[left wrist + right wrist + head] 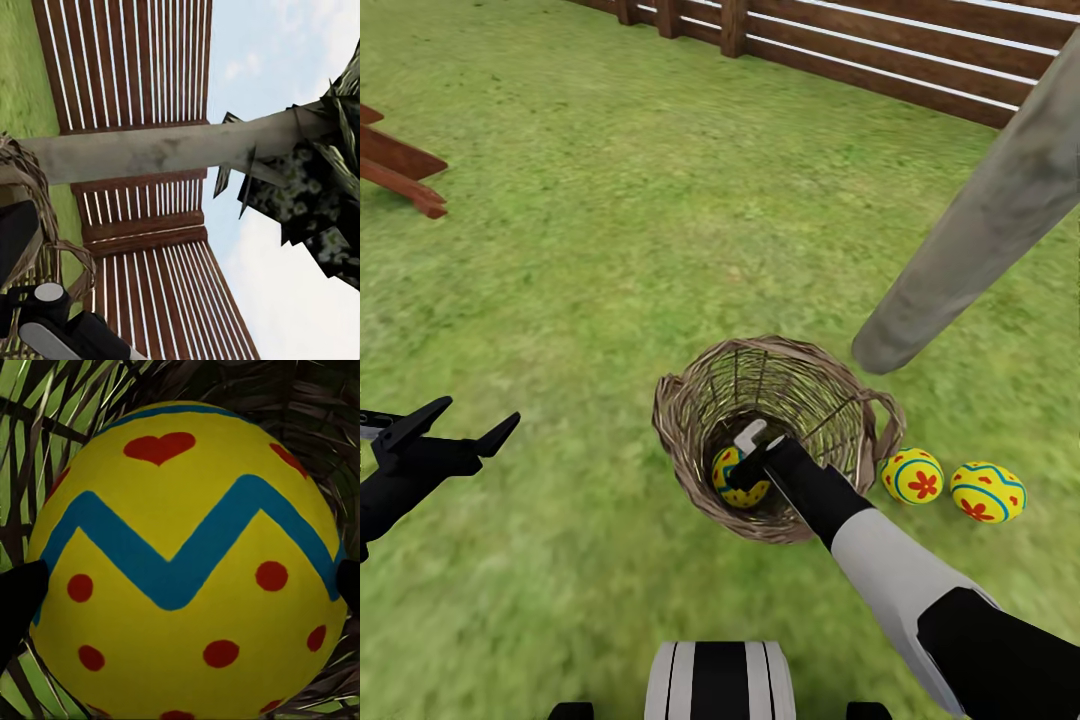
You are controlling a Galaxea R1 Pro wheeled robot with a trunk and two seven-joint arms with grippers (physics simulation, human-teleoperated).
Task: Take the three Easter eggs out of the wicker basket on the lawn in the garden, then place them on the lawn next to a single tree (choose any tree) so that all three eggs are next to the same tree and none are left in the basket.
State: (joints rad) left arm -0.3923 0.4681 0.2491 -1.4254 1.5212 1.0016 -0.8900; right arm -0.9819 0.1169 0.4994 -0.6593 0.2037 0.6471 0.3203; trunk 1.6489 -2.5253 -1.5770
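My right gripper is down inside the wicker basket, which stands upright on the lawn. The third Easter egg lies at the bottom of the basket, right at the gripper's tips. In the right wrist view that egg sits square between my fingers: a dark fingertip touches one flank of it and the other shows at the opposite flank, so the jaws are spread to the egg's full width and bracket it. I cannot tell from these pictures whether they actually press on it.

Two more eggs lie on the grass outside the basket, on the side towards the tree: one egg just beside the basket's loop handle, the other egg just beside the first and farther from the basket. Both rest near the foot of the pale grey trunk, which meets the ground just beyond the basket.

My left gripper hangs well apart from the basket, on the side opposite the tree, with its jaws spread and nothing between them. A wooden fence runs beyond the basket and the tree.
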